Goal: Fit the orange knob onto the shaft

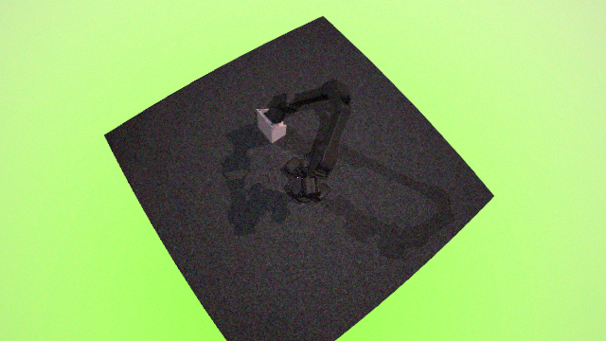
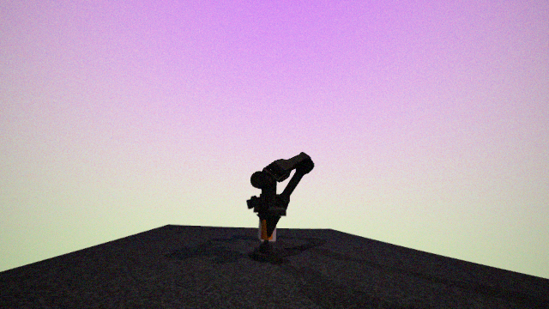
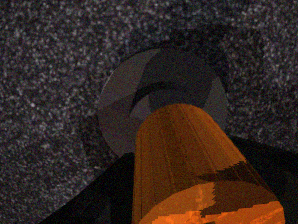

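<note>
Tool [image 1: 276, 116] [image 2: 268, 233] [image 3: 181, 155] is holding the orange knob [image 2: 264, 227] [image 3: 182, 155]; fingers partly apart with the knob clamped between them.

Knob vs tool: directly between the fingers. Wrist view has dark fingers on both sides of it, its near end low in the frame, far end pointing at the pedestal [image 2: 266, 255] [image 3: 117, 95]. Exterior view: tool points down, knob low between the fingers, one dark finger covering part of it. Top view: knob can't be picked out.

Knob vs pedestal: knob is above the round grey pedestal. In the wrist view its far end overlaps the lower-middle part of the disc, with the rest of the disc showing around that end. Exterior view shows something dark just under the knob; too dim to split shaft from fingertip. Can't tell if the knob touches the shaft, or how the flat sides line up.

Arm [image 1: 333, 128] [image 2: 296, 182] is bent at the elbow, wrist end over the desk [image 1: 213, 265] [image 2: 129, 279] [image 3: 40, 75]. Pale walled piece [image 1: 272, 132] [image 2: 274, 234] is by the tool in the top view, behind the knob in the exterior view.
</note>
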You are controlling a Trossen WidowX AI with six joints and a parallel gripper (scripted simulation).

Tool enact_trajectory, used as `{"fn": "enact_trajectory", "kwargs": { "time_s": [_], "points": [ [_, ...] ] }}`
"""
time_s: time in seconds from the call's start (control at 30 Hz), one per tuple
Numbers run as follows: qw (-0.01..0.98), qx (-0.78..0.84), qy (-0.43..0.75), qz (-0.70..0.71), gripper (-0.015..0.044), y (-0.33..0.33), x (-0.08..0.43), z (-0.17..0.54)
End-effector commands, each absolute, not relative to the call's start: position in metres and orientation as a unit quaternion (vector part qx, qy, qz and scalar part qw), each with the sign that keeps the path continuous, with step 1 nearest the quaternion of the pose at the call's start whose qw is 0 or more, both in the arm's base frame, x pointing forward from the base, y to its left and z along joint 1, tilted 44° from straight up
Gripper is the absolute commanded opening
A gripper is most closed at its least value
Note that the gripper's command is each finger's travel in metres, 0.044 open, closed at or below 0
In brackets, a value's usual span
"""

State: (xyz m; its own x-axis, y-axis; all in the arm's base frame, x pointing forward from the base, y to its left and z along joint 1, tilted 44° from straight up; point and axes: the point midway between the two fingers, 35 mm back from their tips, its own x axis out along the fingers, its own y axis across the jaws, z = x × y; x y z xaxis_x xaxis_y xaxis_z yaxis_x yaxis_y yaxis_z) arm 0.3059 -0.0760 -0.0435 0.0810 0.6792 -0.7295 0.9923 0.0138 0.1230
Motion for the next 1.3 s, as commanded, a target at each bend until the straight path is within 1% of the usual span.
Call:
{"fn": "enact_trajectory", "kwargs": {
  "time_s": [0.0, 0.2, 1.27],
  "points": [
    [0.32, 0.663, 0.629, -0.249, 0.0, -0.0785, 0.3068, -0.0409],
    [0.259, 0.689, 0.604, -0.305, 0.0, -0.0786, 0.3095, -0.0414],
    [0.258, 0.69, 0.604, -0.305, 0.0, -0.076, 0.3082, -0.045]
  ]
}}
